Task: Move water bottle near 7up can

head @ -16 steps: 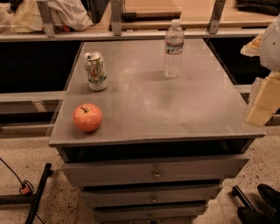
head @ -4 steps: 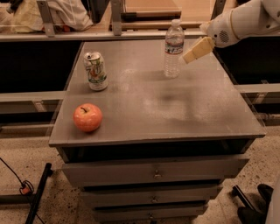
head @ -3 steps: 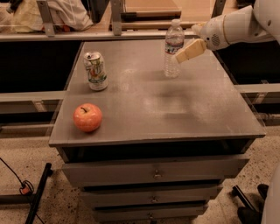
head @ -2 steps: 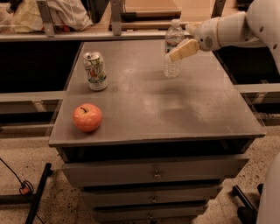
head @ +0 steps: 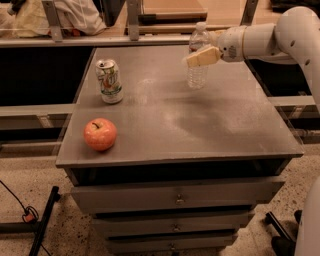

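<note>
The water bottle [head: 197, 77], clear with a white cap, stands upright at the back right of the grey table top [head: 200, 120]. The 7up can [head: 109, 81], white and green with a silver top, stands at the back left, well apart from the bottle. My gripper [head: 198, 57] reaches in from the right on the white arm [head: 260, 40] and sits at the bottle's upper body, covering its label band. The bottle's base rests on the table.
A red-orange apple [head: 100, 134] lies at the front left of the table. Drawers [head: 175, 199] are below the table top. A shelf rail with posts [head: 132, 20] and cloth [head: 75, 15] runs behind the table. A black cable and stand [head: 40, 225] lie on the floor at the left.
My gripper has moved left from beside the bottle until it is right at the bottle's upper body. The bottle, can and apple have not moved.
</note>
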Controlling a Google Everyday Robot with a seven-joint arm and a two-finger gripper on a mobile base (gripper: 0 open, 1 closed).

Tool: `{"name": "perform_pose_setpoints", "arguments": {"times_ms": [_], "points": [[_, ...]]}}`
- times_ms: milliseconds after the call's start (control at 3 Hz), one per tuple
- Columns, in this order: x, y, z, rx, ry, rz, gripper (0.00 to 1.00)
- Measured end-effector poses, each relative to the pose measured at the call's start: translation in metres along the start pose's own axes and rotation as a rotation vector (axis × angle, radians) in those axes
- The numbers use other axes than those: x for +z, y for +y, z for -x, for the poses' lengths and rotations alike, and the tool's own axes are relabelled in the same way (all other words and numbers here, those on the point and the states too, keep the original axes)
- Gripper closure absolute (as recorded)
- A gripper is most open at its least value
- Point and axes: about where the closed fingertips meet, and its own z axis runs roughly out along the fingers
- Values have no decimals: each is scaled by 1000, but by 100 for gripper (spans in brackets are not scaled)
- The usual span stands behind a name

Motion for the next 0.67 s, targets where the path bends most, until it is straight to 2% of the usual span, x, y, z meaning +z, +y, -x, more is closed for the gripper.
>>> {"name": "perform_pose_setpoints", "arguments": {"times_ms": [667], "points": [[9,-3,-3,20,-7,-12,64]]}}
